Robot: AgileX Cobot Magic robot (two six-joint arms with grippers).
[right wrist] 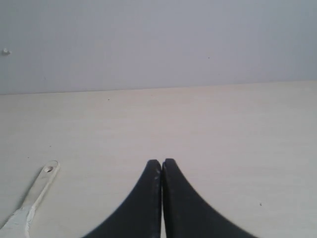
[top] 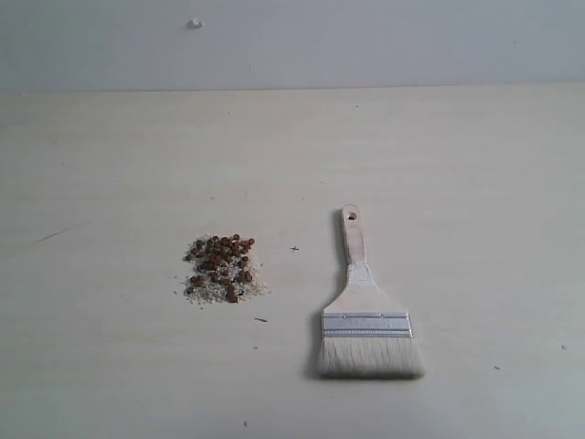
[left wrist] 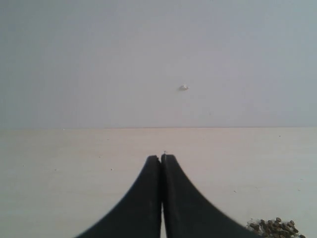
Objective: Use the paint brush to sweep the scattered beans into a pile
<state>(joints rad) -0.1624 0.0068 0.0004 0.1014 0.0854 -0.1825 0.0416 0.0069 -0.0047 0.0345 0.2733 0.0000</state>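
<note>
Pale counter (top: 457, 165) runs back to a grey wall (top: 366, 37), and the far edge meets the wall straight across. The beans (top: 224, 249) sit gathered in one pile (top: 222, 268), left of ctr, well off the far edge and clear of any corner. The reddish-brown ones bunch thickest on the far-edge side of the heap. Pale grit (top: 203, 291) spreads under them and out toward the near side. A couple of tiny dark specks lie on the counter close by, too small to id.

The paint brush (top: 366, 306) lies flat to the right of the pile, apart from it, no contact. Its handle (top: 353, 240), w/ a hole at the end, points at the far edge. The silver band (top: 366, 324) sits btwn the handle and the whitish bristles (top: 368, 358), which fan toward the near side.

The left gripper (left wrist: 162, 158) has its black fingers pressed together tip to tip, no gap, nothing btwn them. In the left wrist view a bit of the pile shows just off to one side. The right gripper (right wrist: 162, 162) is the same: fingers closed against each other, empty. In the right wrist view the brush handle lies off to its side, apart. Can't tell whether either gripper touches the counter.

A small white nub (top: 195, 23) sticks out of the wall above the far edge.
</note>
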